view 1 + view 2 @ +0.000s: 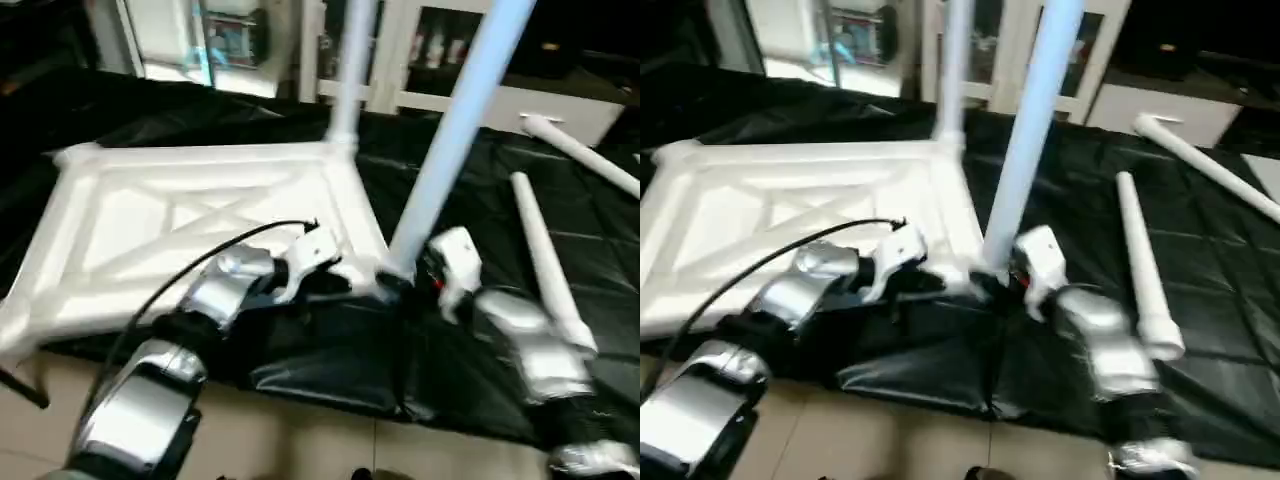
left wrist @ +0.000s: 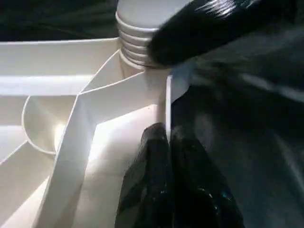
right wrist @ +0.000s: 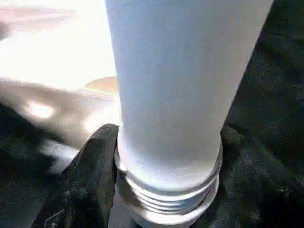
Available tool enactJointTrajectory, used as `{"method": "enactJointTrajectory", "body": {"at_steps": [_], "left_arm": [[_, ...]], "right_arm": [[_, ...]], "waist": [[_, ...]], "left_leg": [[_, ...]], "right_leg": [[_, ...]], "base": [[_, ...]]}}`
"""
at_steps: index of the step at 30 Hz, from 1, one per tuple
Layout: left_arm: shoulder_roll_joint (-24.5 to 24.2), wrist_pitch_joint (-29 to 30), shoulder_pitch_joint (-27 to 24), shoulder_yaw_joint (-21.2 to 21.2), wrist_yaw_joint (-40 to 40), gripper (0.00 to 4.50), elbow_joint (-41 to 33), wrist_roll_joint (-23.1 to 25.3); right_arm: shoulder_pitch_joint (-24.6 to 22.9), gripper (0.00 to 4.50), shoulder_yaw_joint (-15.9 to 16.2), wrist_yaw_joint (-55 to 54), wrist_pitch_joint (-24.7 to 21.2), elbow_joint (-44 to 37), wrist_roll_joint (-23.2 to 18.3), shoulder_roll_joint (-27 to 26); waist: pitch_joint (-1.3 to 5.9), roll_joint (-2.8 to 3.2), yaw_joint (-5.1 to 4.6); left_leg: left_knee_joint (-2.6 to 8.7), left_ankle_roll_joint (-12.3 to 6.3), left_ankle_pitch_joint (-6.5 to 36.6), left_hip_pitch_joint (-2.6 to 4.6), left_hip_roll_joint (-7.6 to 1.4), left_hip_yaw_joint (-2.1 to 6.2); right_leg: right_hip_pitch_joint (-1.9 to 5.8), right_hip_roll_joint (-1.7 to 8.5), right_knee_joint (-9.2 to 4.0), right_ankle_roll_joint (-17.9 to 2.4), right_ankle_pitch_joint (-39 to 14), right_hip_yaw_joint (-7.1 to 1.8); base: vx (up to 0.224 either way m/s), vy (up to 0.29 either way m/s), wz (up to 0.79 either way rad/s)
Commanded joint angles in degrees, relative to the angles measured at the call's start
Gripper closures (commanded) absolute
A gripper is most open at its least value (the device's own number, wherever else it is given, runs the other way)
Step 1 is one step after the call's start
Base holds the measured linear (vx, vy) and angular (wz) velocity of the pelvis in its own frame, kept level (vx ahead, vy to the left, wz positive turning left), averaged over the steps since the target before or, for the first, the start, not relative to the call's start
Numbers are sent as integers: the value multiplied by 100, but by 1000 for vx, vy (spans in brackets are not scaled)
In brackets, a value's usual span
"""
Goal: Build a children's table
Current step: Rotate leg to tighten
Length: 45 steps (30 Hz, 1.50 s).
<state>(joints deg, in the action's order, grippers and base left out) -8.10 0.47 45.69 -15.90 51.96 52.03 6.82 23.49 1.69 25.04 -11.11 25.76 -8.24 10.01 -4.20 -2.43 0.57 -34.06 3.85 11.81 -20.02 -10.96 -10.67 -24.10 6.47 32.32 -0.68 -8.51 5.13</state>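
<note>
Tabletop [image 1: 190, 230]: white, lying underside up on the black-covered worktop [image 1: 470, 330], X-ribs showing.
Far leg [image 1: 350, 70]: standing upright in the far right corner socket.
Near leg [image 1: 450, 140]: standing in the near right corner socket, leaning slightly; ribbed end at the socket.
Two loose legs [image 1: 545, 265] and [image 1: 580, 150]: lying on the worktop to the right, apart from the tabletop.
Left end effector [image 2: 168, 142]: fingers nearly closed, pinching the tabletop's near edge rim.
Right end effector [image 3: 166, 166]: fingers either side of the near leg's base, apparently gripping it.
</note>
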Motion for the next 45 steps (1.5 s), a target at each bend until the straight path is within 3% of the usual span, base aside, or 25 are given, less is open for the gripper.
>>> {"method": "enactJointTrajectory", "body": {"at_steps": [1,3,4,7,10,12,16,17,19,24,25,26,28,29,31,32,35,38,41,45], "left_arm": [[373,-122,40,133,-275,450,63,-211],[513,-244,226,185,-880,450,288,-72],[513,-244,226,185,-880,450,288,-72],[619,-391,375,205,-1162,450,455,10],[641,-426,403,205,-1160,450,484,17],[618,-530,408,166,-1092,450,543,54],[600,-561,385,146,-1025,450,540,60],[587,-585,371,131,-989,450,539,63],[580,-624,366,131,-964,450,564,68],[490,-742,248,22,-559,450,483,74],[391,-800,128,-100,-159,450,371,82],[391,-800,128,-100,-159,450,371,82],[109,-848,-223,-373,870,450,15,29],[40,-832,-290,-420,1058,450,-56,13],[-100,-853,-385,-497,1339,450,-148,10],[-183,-871,-437,-532,1534,450,-209,-12],[-365,-875,-539,-591,2013,450,-354,-97],[-524,-874,-590,-615,2303,450,-457,-141],[-635,-799,-659,-616,2453,450,-649,-136],[-692,-789,-681,-619,2486,450,-709,-115]], "right_arm": [[10,181,81,-602,-191,386,190,-192],[169,182,-3,-1425,19,673,350,-613],[169,182,-3,-1425,19,673,350,-613],[338,182,79,-2037,213,1022,570,-1016],[386,183,152,-2089,270,1128,643,-1102],[369,183,189,-1451,544,956,403,-1270],[326,183,188,-1200,604,812,283,-1262],[277,127,182,-1082,624,664,228,-1225],[251,113,146,-1049,663,571,181,-1191],[131,65,-30,-863,663,88,22,-850],[44,54,-136,-633,625,-211,-72,-576],[44,40,-136,-633,625,-211,-72,-576],[-325,21,-81,775,284,-1022,-432,406],[-440,21,27,1223,190,-1170,-482,701],[-642,6,197,1947,127,-1366,-492,1215],[-736,6,254,2309,86,-1430,-502,1472],[-834,6,269,2819,156,-1406,-513,1871],[-783,6,283,3161,119,-1290,-531,2080],[-774,6,398,3382,22,-1348,-601,2273],[-636,6,437,3482,97,-1176,-546,2227]], "waist": [[284,-19,-16],[272,-7,-58],[265,8,-62],[282,-1,-88],[278,6,-84],[285,-29,-81],[288,-25,-50],[290,-25,-44],[302,-27,-14],[302,-43,15],[305,8,41],[316,-28,39],[313,35,108],[313,16,174],[289,20,214],[313,-17,231],[356,0,262],[402,-20,267],[383,-11,282],[349,-16,277]], "left_leg": [[514,-17,2197,55,-158,150],[532,-66,2255,30,-163,155],[536,-60,2318,53,-159,154],[564,-87,2294,21,-160,165],[572,-95,2280,28,-165,160],[572,-178,2199,17,-171,137],[570,-264,2032,17,-181,114],[574,-266,1960,9,-183,109],[570,-292,1855,21,-184,94],[566,-382,1630,6,-187,75],[565,-384,1575,14,-187,77],[556,-435,1499,-2,-193,59],[550,-525,1369,27,-212,48],[528,-649,1272,41,-242,27],[499,-681,1482,127,-224,-59],[476,-669,1432,122,-226,-85],[455,-803,911,-1,-225,-50],[394,-1028,396,-5,-207,-62],[395,-1105,426,1,-230,-63],[437,-808,912,-2,-241,-54]], "right_leg": [[194,231,-566,-452,-3468,-130],[199,215,-557,-519,-3257,-130],[179,213,-579,-505,-3300,-126],[227,226,-583,-500,-3137,-119],[217,238,-564,-591,-2963,-142],[233,244,-531,-699,-2738,-176],[240,259,-510,-800,-2531,-206],[245,254,-493,-837,-2474,-211],[253,257,-490,-861,-2394,-222],[259,261,-483,-890,-2355,-233],[269,266,-474,-912,-2299,-236],[280,255,-457,-933,-2145,-241],[292,245,-425,-1034,-1887,-250],[311,232,-383,-1094,-1588,-267],[187,192,-392,-1229,-1631,-318],[202,193,-345,-1287,-1568,-366],[294,199,-206,-1457,-947,-377],[315,188,-98,-1675,-211,-372],[310,201,-109,-1733,-303,-367],[298,211,-209,-1484,-1250,-362]], "base": [[0,0,0],[0,0,0],[0,0,0],[0,0,0],[0,0,0],[0,0,0],[0,0,0],[0,0,0],[0,0,0],[0,0,0],[0,0,0],[0,0,0],[0,0,0],[0,0,0],[66,-17,21],[71,-22,24],[23,-5,4],[0,0,0],[0,0,0],[0,0,0]]}}
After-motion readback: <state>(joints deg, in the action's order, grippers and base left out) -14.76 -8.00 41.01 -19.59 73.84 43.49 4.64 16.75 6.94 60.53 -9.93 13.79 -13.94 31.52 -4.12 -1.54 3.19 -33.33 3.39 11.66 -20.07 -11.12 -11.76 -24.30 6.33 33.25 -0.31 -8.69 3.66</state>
